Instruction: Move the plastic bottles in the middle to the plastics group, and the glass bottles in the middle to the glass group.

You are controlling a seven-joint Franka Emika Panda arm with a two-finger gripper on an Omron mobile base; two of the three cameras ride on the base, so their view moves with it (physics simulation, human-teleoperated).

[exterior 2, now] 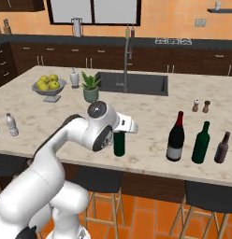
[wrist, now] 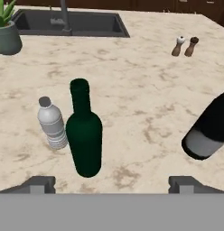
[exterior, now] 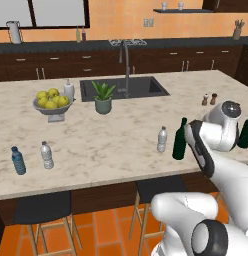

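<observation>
We're over the marble surface [exterior: 121, 140] with our fingers [wrist: 112, 182] spread wide apart, holding nothing, their two tips low in the hand view. Ahead of them stands the slim green glass bottle [wrist: 84, 135], upright, with the small clear water bottle [wrist: 52, 122] just beside it on its left, dark grey cap on. At the right edge of the hand view leans in the base of the black wine bottle [wrist: 208, 131].

Containers: a grey bowl [exterior: 52, 107] holds yellow fruit [exterior: 52, 98], and a pot [exterior: 103, 105] holds a spiky green plant.

The left base view gives us the plastics group far left: a blue bottle [exterior: 18, 160] and a clear one [exterior: 47, 154], near each other. The right base view gives us the wine bottle's red neck, another green bottle [exterior 2: 200, 143] and a brown bottle [exterior 2: 222, 147] in a row.
</observation>
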